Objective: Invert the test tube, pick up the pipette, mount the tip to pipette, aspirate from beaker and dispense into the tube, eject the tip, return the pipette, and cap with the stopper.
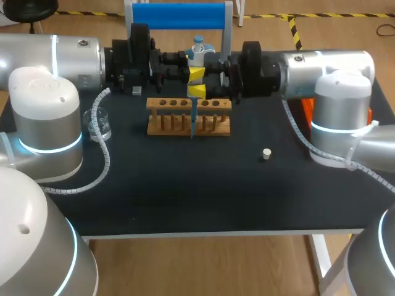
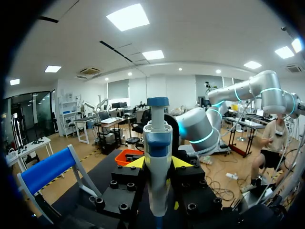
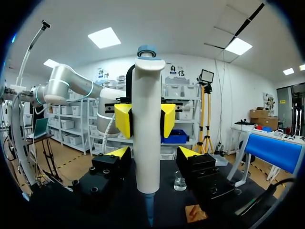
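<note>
Nearest, right of centre in the head view, a small pale stopper lies alone on the dark table. At mid-left, a clear beaker stands just beside the left arm's ribbed hose. Further back, at the centre, is the wooden tube rack; whether a tube sits in it cannot be told. Above the rack, both arms come in from the sides and meet at the upright pipette, whose blue tip points down at the rack's middle. The left gripper pinches the pipette's body, its yellow pads pressed on from both sides. The right gripper is spread, its tips flanking the body with gaps showing. The pipette carries a blue panel whose marking cannot be read. Farthest, at the top centre, is a blue-barred stand.
</note>
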Available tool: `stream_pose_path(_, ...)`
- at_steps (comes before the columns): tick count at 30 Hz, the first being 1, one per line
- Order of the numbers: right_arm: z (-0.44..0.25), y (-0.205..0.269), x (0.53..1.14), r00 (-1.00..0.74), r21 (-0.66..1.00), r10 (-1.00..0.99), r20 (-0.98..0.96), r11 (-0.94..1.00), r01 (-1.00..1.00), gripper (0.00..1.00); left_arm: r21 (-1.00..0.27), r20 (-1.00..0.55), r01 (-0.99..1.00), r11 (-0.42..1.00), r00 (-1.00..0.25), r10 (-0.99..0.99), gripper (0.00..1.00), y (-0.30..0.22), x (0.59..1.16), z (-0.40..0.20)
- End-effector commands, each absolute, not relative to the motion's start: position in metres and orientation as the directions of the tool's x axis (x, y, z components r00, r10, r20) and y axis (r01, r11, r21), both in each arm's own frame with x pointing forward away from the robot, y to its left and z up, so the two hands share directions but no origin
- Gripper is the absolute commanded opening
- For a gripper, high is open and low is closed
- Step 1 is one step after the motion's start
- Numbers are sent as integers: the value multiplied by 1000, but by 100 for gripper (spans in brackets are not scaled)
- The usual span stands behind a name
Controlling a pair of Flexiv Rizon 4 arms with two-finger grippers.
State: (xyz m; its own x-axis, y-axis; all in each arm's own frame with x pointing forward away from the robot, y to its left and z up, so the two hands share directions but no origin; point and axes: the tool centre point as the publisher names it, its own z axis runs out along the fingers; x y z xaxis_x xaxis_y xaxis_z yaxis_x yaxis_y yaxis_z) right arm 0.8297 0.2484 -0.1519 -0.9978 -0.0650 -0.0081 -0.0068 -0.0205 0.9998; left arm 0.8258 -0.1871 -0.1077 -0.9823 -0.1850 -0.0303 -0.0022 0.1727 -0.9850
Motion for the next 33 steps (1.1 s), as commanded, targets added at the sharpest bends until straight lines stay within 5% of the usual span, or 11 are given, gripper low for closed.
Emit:
stream_pose_path(1,-151,250,831,-997,1000,-75,-8,-24,-6,60,-986,-32,0,170,-982,-185,0,-187,826,-108)
stream_pose_path(9,-149,252,829,-996,1000,-84,-3,-26,-1,58,-986,-32,0,170,-982,-185,0,-187,826,-108)
stream_pose_path(17,-148,253,828,-996,1000,-87,-4,-29,-2,40,-986,-32,0,170,-982,-185,0,-187,826,-108)
stream_pose_path(21,-148,252,828,-996,1000,-90,-3,-28,-1,21,-986,-32,0,170,-982,-185,0,-187,826,-108)
stream_pose_path(22,-148,252,828,-996,1000,-91,-3,-27,-1,0,-986,-32,0,170,-982,-185,0,-187,826,-108)
stream_pose_path(33,-146,251,824,-994,1000,-106,-6,-27,-3,0,-986,-32,0,170,-982,-185,0,-187,826,-108)
